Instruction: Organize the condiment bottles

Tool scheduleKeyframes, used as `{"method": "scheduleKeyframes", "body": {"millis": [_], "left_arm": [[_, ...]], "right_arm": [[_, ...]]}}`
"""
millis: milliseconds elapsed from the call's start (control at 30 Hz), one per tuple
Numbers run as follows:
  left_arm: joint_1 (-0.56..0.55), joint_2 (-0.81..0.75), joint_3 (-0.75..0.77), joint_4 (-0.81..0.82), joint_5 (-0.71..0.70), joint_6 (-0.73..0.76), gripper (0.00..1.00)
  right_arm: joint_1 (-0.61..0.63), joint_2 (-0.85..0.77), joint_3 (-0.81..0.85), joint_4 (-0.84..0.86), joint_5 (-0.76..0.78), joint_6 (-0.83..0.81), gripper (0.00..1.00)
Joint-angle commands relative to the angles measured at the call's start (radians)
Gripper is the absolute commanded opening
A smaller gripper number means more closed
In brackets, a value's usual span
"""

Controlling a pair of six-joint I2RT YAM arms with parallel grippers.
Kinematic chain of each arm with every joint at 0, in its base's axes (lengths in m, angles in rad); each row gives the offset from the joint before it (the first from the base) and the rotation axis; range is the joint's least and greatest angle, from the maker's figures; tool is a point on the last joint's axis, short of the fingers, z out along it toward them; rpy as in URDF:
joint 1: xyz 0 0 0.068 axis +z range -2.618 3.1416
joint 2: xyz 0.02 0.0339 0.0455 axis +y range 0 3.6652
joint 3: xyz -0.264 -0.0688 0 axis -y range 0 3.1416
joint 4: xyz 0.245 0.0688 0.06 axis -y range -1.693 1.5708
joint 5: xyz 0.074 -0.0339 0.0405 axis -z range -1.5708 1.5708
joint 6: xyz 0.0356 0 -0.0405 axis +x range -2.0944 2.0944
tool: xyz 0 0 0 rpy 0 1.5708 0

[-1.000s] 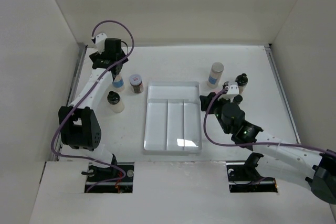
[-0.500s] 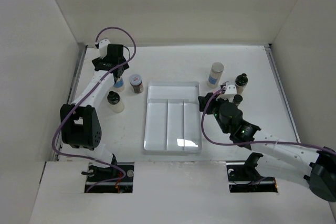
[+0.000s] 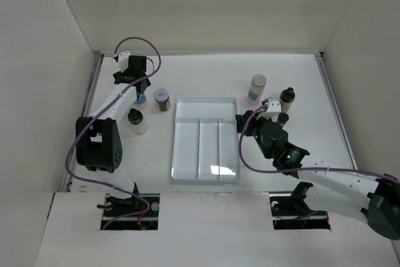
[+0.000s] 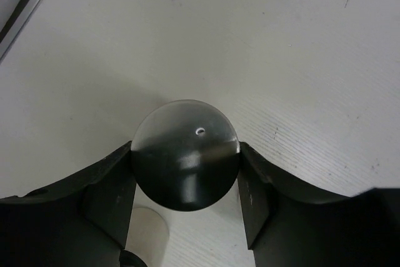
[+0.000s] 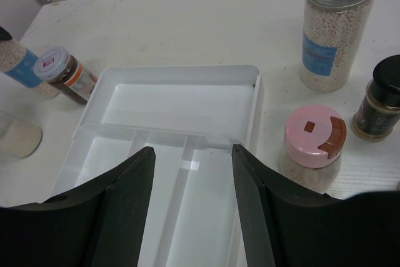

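Note:
My left gripper (image 4: 186,149) is shut on the grey lid (image 4: 185,130) of a blue-labelled jar (image 3: 140,99) at the table's far left, one finger pressed on each side. Beside it stand a small brown jar with a red-and-white lid (image 3: 162,99) and a black-capped bottle (image 3: 137,121). My right gripper (image 5: 192,151) hangs open over the right side of the white tray (image 5: 181,72), holding nothing. To its right are a pink-capped jar (image 5: 310,145), a black-capped bottle (image 5: 380,101) and a tall grey-lidded jar (image 5: 337,29).
The white divided tray (image 3: 206,100) lies mid-table between the two arms with nothing in it. White walls close in the table on the left, back and right. The arm bases sit at the near edge.
The left gripper's fingers have closed onto the grey-lidded jar's lid. The right gripper has edged slightly left over the tray's right side. No bottle has moved.

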Motion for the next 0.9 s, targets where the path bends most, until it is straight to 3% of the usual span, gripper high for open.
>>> {"method": "scheduleKeyframes", "body": {"millis": [0, 133, 400, 567, 867], "left_arm": [[0.016, -0.029, -0.007, 0.049, -0.003, -0.016, 0.45], [0.013, -0.13, -0.029, 0.103, -0.022, -0.019, 0.38], [-0.105, -0.366, 0.003, 0.195, -0.047, -0.002, 0.37], [-0.263, -0.377, 0.028, 0.207, -0.044, 0.011, 0.37], [-0.453, -0.342, -0.113, 0.299, -0.052, 0.011, 0.37]], "right_arm": [[-0.013, 0.0, 0.001, 0.048, -0.002, -0.005, 0.59], [-0.022, -0.008, -0.004, 0.05, -0.004, -0.005, 0.59], [-0.03, -0.033, -0.017, 0.065, 0.002, 0.003, 0.58], [-0.033, -0.04, -0.028, 0.077, 0.027, 0.003, 0.58], [-0.05, -0.098, -0.065, 0.113, 0.065, 0.018, 0.59]]}}
